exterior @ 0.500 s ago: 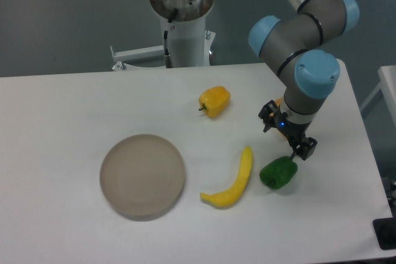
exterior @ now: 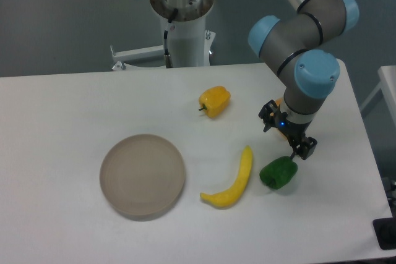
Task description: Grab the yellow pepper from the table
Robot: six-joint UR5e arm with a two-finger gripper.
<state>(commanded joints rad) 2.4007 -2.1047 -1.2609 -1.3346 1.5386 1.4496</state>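
Note:
The yellow pepper lies on the white table, a small blocky yellow-orange piece with a short dark stem at its left. My gripper hangs to the right of it, well apart, just above the green pepper. Its two black fingers are spread with nothing between them. A bit of orange shows behind the gripper's wrist, mostly hidden.
A long curved yellow banana-like piece lies left of the green pepper. A round grey plate sits at the front left. The robot's base column stands behind the table's far edge.

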